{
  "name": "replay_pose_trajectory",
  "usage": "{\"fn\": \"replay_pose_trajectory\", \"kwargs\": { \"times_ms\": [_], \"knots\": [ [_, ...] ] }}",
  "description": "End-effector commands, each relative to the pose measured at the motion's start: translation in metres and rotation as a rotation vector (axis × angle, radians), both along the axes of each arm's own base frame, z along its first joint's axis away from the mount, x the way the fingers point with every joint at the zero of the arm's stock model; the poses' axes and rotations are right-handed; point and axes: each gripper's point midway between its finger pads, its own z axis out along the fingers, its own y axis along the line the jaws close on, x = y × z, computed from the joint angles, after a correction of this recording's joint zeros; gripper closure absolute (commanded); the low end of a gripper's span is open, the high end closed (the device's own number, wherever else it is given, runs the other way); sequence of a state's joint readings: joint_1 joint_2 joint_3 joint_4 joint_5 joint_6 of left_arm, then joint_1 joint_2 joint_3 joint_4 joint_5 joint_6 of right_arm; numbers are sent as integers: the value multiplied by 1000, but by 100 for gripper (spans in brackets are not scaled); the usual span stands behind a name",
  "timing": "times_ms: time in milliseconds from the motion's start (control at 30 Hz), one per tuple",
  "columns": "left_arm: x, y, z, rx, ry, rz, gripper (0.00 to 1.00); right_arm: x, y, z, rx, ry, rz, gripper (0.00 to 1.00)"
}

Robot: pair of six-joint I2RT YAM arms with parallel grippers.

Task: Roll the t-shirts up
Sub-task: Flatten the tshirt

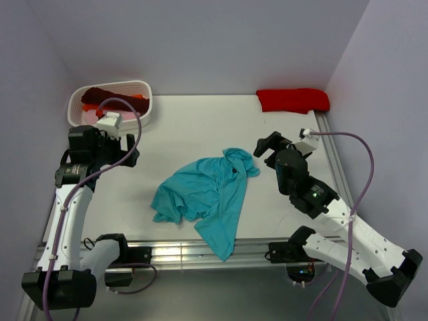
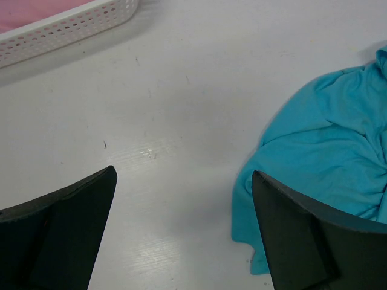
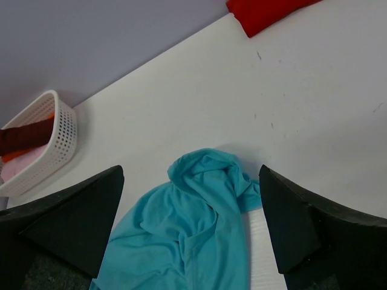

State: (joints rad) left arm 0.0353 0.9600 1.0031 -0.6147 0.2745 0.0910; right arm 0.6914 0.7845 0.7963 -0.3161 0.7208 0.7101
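Observation:
A teal t-shirt (image 1: 207,194) lies crumpled in the middle of the white table, one end hanging over the near edge. It shows at the right of the left wrist view (image 2: 326,151) and low in the right wrist view (image 3: 193,241). A red t-shirt (image 1: 293,99) lies folded at the far right corner, also in the right wrist view (image 3: 266,12). Maroon, orange and pink shirts fill a white basket (image 1: 144,93) at the far left. My left gripper (image 1: 130,150) is open and empty, left of the teal shirt. My right gripper (image 1: 266,148) is open and empty, just right of it.
The basket rim shows in the left wrist view (image 2: 66,30) and in the right wrist view (image 3: 60,133). Purple-grey walls close the table at the back and both sides. A metal rail (image 1: 200,253) runs along the near edge and another along the right edge (image 1: 334,160).

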Motion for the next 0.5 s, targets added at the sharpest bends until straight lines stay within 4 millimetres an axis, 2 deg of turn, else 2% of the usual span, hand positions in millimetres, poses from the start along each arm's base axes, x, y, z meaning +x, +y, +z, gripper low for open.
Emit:
{"fn": "replay_pose_trajectory", "kwargs": {
  "times_ms": [0,133,200,233,300,367,400,433,467],
  "knots": [
    [-2,-1,3,6,-10,-15,1,-2,-3,2,7,4,-19,0],
    [-3,-3,2,1,-3,-26,1,-4,6,-8,-42,59,45,0],
    [-3,-4,2,-3,4,-34,1,-7,20,-23,-65,117,126,2],
    [-4,-5,2,-5,6,-37,1,-7,27,-31,-66,145,157,6],
    [-5,-7,1,-10,9,-53,1,-10,43,-61,-72,248,222,12],
    [-5,-8,-1,-7,11,-57,1,-12,53,-88,-76,326,214,15],
    [-5,-7,-1,-3,12,-56,1,-22,67,-101,-96,357,254,16],
    [-6,-7,-2,-1,16,-61,1,-27,70,-110,-115,377,246,18],
    [-7,-7,-4,9,27,-67,1,-40,80,-125,-144,435,257,18]
  ]
}}
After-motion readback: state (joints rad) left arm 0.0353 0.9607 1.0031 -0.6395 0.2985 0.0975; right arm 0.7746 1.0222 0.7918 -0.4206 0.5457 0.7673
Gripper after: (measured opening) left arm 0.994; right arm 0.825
